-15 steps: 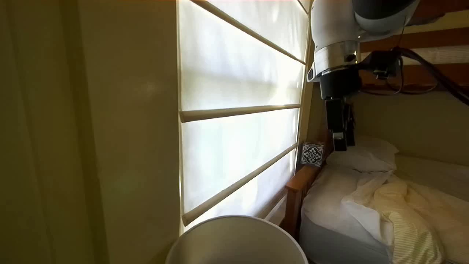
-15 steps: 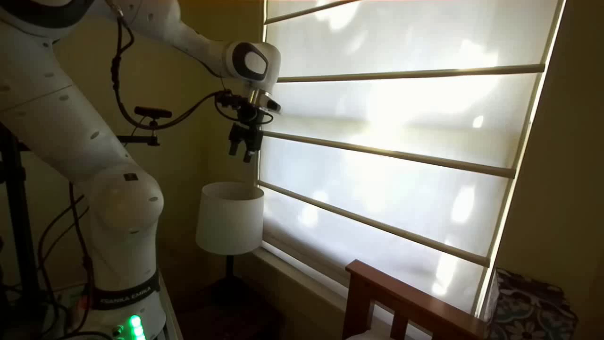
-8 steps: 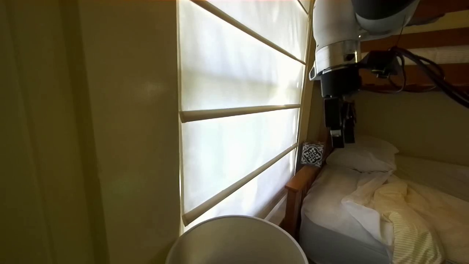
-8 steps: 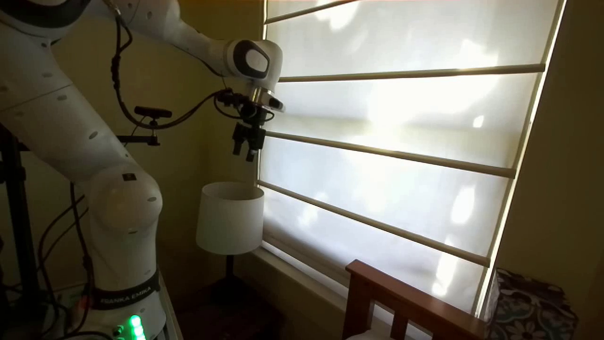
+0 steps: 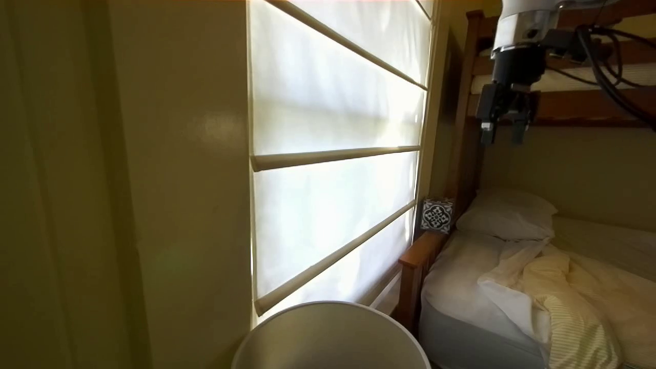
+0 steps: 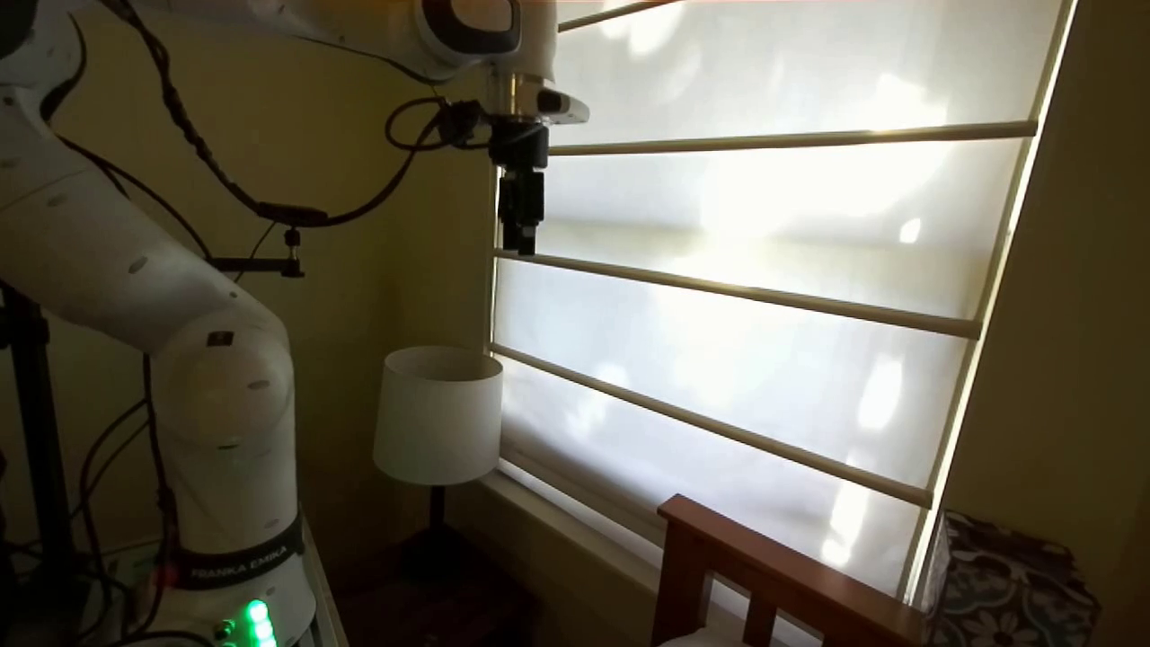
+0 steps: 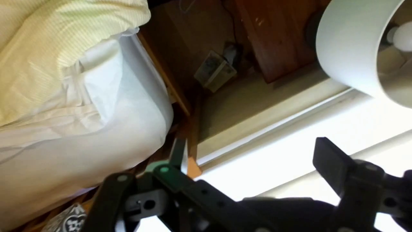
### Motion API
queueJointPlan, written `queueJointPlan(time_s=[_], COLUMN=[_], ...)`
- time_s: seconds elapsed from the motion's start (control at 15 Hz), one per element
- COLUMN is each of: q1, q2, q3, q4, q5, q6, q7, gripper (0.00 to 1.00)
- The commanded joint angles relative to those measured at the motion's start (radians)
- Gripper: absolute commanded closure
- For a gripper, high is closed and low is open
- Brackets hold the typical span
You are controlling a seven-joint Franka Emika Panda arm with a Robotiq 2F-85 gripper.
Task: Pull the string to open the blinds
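1. Likely at the reaching step; can make out no string in any view.
2. Holds the end effector [image 5: 503, 136] aloft, with jaws apart around nothing visible.
3. Find the cream-white Roman shade [image 6: 773, 225] lowered in both exterior views, near the table lamp [image 6: 437, 427].
4. Next: locate the string, close on it, then probably draw downward.

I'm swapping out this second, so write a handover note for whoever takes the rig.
Gripper: jaws open, nothing held, hanging higher than the lamp.
Blinds: lowered, panels spread out.
String: I can't make it out in any view.
Done: no opening of the blinds shows.
Left: find the string, grip it, pull; probably worth keeping the arm clear of that lamp.
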Motion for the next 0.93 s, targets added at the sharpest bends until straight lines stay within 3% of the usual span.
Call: queueJointPlan(time_s=[0.0,0.07,0.13,0.47,0.53,0.87], q1=[-0.069,-0.090,-0.061,-0.064,-0.077,-0.116], q2=[-0.048,-0.051,-0.040,-0.036,-0.042,0.046], q3=[-0.033,-0.039,-0.035,-0.036,-0.040,-0.109], q4=[0.078,0.101,0.067,0.073,0.065,0.209], q5=[-0.047,-0.052,-0.031,-0.032,-0.042,-0.086], q6=[0.019,0.023,0.010,0.009,0.110,0.384], q7=[0.040,0.059,0.018,0.014,0.032,-0.012], gripper=[0.00,0.00,0.00,0.00,0.00,0.00])
